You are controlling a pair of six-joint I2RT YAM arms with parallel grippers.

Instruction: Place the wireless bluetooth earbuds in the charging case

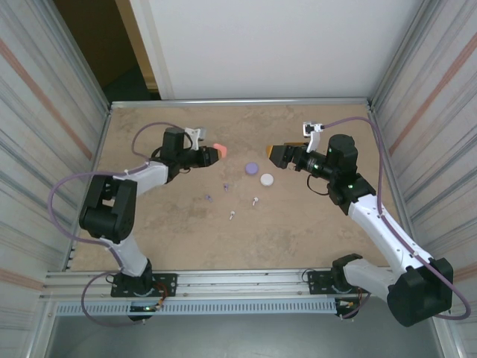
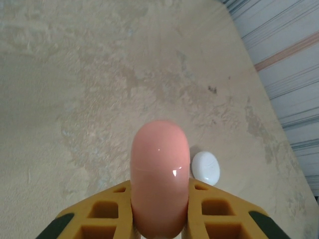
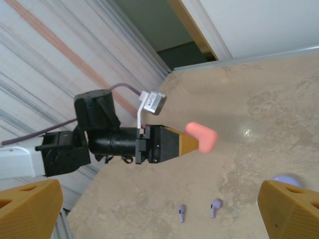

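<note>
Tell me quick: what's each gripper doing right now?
Left gripper: shut on the coral-red charging case.
Right gripper: open, holding nothing.

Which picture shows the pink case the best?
The left wrist view: the pink case is big and close, pinched in the left tool. The top view shows it as a tiny pink dot; the right wrist view shows it sideways, farther off.

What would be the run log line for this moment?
left gripper: shut on coral case | right gripper: open | purple earbuds: on table
</note>
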